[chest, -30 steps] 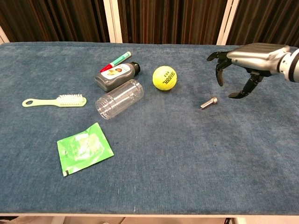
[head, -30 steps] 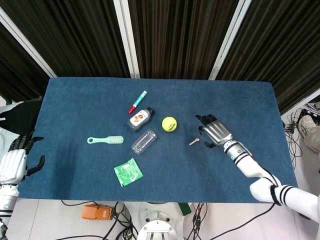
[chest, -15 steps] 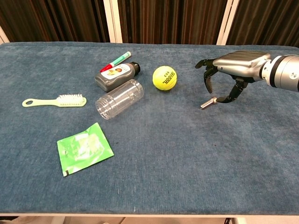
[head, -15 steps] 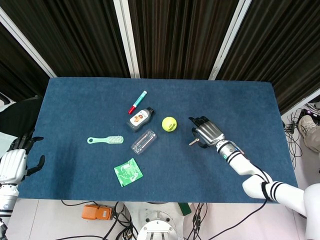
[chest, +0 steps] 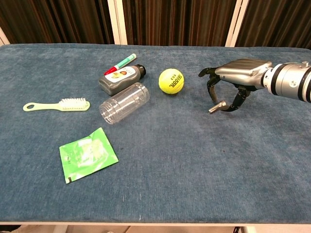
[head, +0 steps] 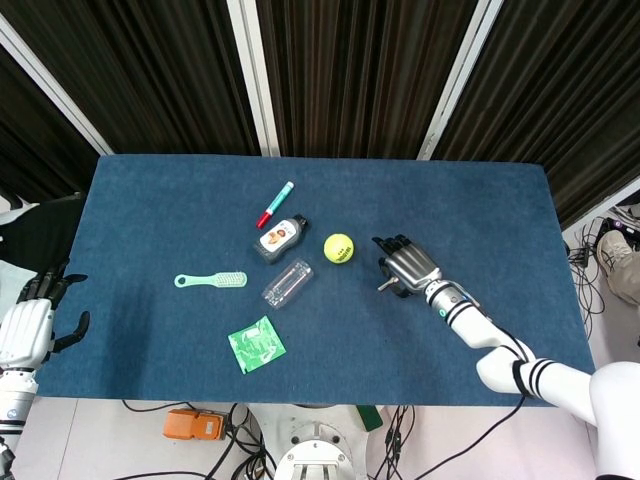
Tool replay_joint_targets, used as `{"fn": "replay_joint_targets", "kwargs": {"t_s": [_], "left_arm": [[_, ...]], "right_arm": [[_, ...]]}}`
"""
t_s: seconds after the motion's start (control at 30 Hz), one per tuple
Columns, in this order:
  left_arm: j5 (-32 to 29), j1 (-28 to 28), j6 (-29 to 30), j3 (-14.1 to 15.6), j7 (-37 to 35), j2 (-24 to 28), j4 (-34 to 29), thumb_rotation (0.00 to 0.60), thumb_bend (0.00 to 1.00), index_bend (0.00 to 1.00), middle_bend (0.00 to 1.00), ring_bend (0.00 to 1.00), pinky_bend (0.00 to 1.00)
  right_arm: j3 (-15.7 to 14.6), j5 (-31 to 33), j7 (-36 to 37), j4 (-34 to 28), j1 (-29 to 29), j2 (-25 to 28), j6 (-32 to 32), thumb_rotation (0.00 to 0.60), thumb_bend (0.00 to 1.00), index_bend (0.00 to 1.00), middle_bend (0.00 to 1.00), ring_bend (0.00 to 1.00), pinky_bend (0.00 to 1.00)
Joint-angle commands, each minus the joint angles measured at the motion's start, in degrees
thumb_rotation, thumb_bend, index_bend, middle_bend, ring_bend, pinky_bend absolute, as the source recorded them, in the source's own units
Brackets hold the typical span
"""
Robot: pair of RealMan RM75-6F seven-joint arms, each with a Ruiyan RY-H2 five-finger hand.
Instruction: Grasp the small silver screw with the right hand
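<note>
The small silver screw lies flat on the blue table cloth, right of the tennis ball; the head view shows the screw poking out from under my right hand. In the chest view my right hand arches directly over the screw, palm down. Its fingers come down on the left side of the screw's head. The thumb reaches the cloth just right of it. The screw still rests on the cloth. My left hand hangs beyond the table's left edge, fingers spread, holding nothing.
A yellow tennis ball sits close to the left of my right hand. Further left are a clear plastic jar, a dark bottle, a red-capped marker, a pale green brush and a green packet.
My right hand has moved left and down, from beside the screw to right over it, and its fingers have curled in around the screw's head. The screw has not shifted.
</note>
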Motion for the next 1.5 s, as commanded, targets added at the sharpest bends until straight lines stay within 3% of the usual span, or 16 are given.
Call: {"fn": "replay_joint_targets", "kwargs": {"t_s": [0.03,0.93,1.37,1.5], "left_arm": [[0.1,0.0,0.0,0.0,0.0,0.0,0.0,0.6,0.45,0.23,0.05,0.05,0.12],[-0.5,0.1,-0.2,-0.1,0.0,0.3,-0.3,0.6,0.45,0.23,0.05,0.05,0.12],[-0.9,0.0,-0.4,-0.3,-0.4,0.7,-0.8,0.6,0.45,0.23,0.05,0.05,0.12],[-0.9,0.1,-0.5,-0.2,-0.4,0.7,-0.7,0.6,0.45,0.23,0.05,0.05,0.12]], "right_arm": [[-0.2,0.1,0.0,0.3,0.2,-0.3,-0.2,0.6,0.48,0.56,0.09,0.18,0.18],[-1.2,1.0,-0.4,1.8,1.0,-1.3,-0.3,0.6,0.55,0.62,0.09,0.19,0.19],[-1.3,0.9,0.0,1.2,1.1,-1.0,0.3,0.6,0.72,0.71,0.09,0.21,0.2],[-0.6,0.7,1.2,-0.4,0.9,0.1,1.8,0.6,0.74,0.72,0.09,0.21,0.21]]}}
